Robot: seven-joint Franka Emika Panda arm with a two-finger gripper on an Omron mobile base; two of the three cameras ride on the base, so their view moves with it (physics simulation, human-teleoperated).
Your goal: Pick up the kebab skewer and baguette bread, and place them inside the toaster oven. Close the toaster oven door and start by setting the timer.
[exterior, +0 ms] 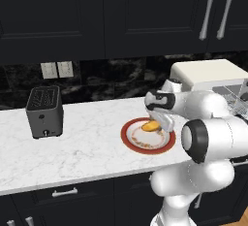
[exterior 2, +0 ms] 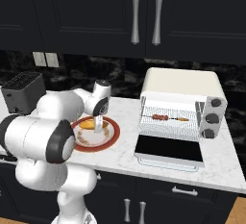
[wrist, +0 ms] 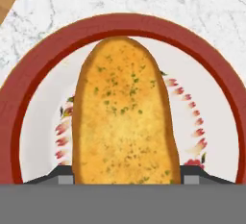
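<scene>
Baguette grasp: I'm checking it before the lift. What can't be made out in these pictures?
- Gripper contact: in the hand view the fingertips flank the baguette bread, whose near end is cut off at the bottom edge.
- Left base view: the hand covers part of the baguette bread above the plate.
- Right base view: kebab skewer chunks in the toaster oven are too small to count.

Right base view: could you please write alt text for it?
The gripper reaches down over the baguette on a red-rimmed plate. Right of it, the toaster oven stands open, a kebab skewer on its rack.

Black cabinets [exterior 2: 72, 11], dark marble backsplash [exterior: 116, 77], white marble counter [exterior: 77, 147].
</scene>
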